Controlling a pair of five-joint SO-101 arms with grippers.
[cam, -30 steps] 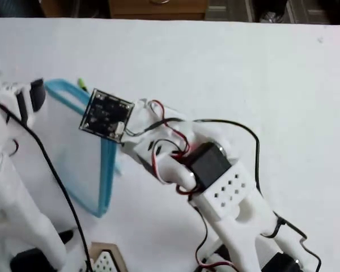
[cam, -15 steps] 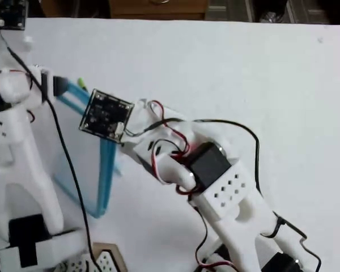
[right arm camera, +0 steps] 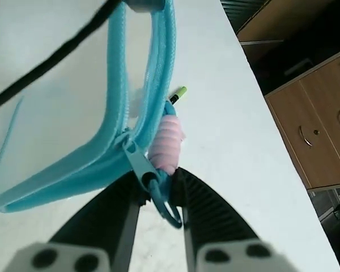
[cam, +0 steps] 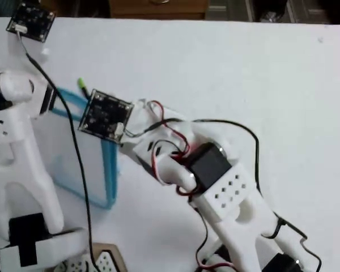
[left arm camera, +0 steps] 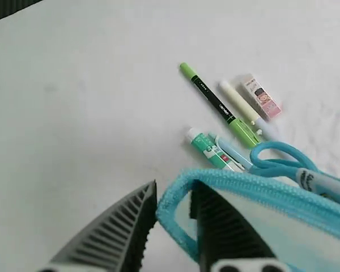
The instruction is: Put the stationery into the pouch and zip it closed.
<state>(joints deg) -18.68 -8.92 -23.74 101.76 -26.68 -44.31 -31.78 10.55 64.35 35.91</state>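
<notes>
The pouch rim is pinched in the left jaws, and the zip pull is clamped in the right jaws. The stationery, green pen included, lies on the table just beyond the left jaws, set slantwise to them, so the left arm is judged nearer.

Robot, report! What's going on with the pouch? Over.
Left end effector shut on pouch rim. Right end effector shut on zipper pull. Green pen, eraser on table.

The pouch is laid at the left of the table. Its rim is clamped between the jaws of the left gripper, its zip pull between those of the right gripper. A pen, a stick and an eraser are laid side by side on the table behind the pouch.
</notes>
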